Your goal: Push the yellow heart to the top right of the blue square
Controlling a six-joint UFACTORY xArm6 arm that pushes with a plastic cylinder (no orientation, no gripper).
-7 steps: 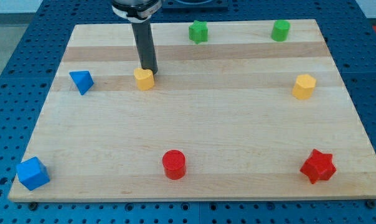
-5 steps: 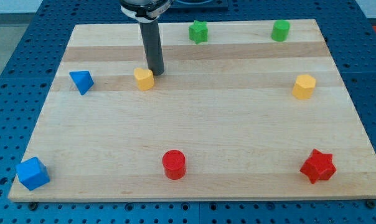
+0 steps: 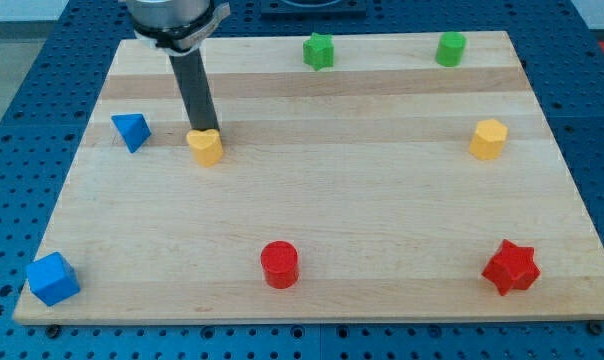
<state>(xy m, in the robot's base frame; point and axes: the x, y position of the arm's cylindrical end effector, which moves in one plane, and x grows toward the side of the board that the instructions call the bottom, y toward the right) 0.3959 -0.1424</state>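
The yellow heart (image 3: 206, 146) lies on the wooden board (image 3: 362, 200) in its upper left part. My tip (image 3: 203, 130) touches the heart's top edge, just above it in the view. The blue square (image 3: 53, 278) sits at the board's bottom left corner, far below and to the left of the heart. The rod rises from the tip toward the view's top left.
A blue triangle (image 3: 131, 131) lies just left of the heart. A green star (image 3: 319, 50) and a green cylinder (image 3: 449, 48) are at the top. A yellow hexagon (image 3: 488, 139) is at right. A red cylinder (image 3: 279, 264) and a red star (image 3: 509, 266) are near the bottom.
My tip moved left and slightly down. The yellow heart shifted left and down with it, closer to the blue triangle.
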